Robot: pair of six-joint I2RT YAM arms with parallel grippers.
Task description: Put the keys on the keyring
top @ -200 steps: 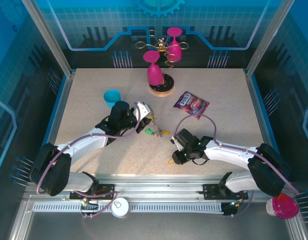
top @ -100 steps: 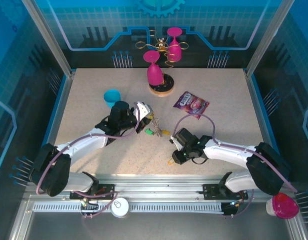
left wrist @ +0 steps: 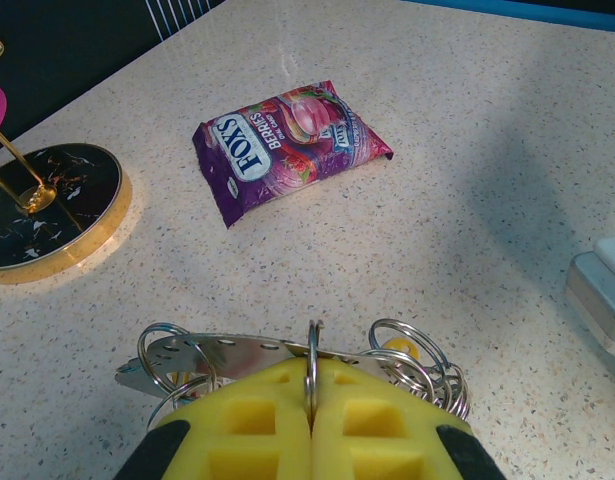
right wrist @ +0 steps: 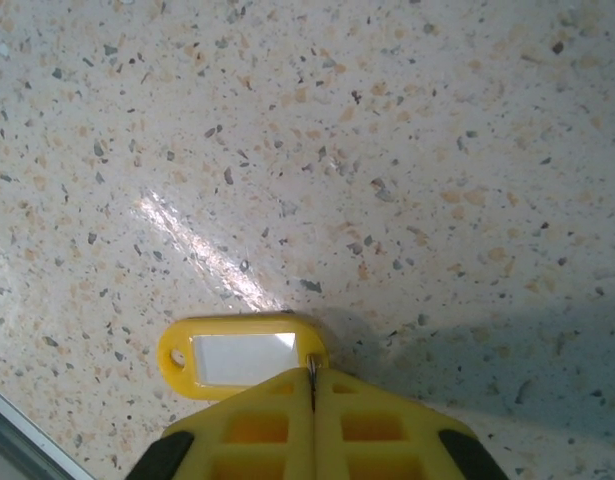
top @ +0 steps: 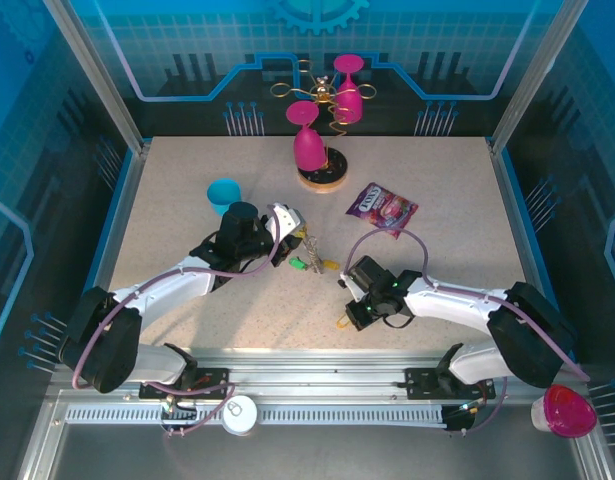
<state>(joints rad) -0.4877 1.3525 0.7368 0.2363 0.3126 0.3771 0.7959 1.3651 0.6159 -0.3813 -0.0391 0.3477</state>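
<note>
My left gripper (top: 290, 232) (left wrist: 312, 365) is shut on one split ring of the keyring (left wrist: 227, 352), a thin metal strip with holes that carries several steel rings (top: 309, 243). A green key (top: 300, 265) and a yellow key (top: 330, 265) hang from the keyring. My right gripper (top: 349, 316) (right wrist: 313, 375) is low over the table near the front edge. It is shut on the small metal ring of another yellow key (right wrist: 242, 358) (top: 342, 323), an oval plastic tag with a white label that lies flat.
A purple snack packet (top: 381, 209) (left wrist: 287, 145) lies right of centre. A teal cup (top: 224, 193) stands at the left. The gold wire stand with pink glasses (top: 322, 150) is at the back, its dark round base (left wrist: 47, 205) near my left gripper. A pink cup (top: 564, 410) sits off the table, front right.
The right gripper has closed onto the yellow key's ring. The left arm and the keyring have not moved.
</note>
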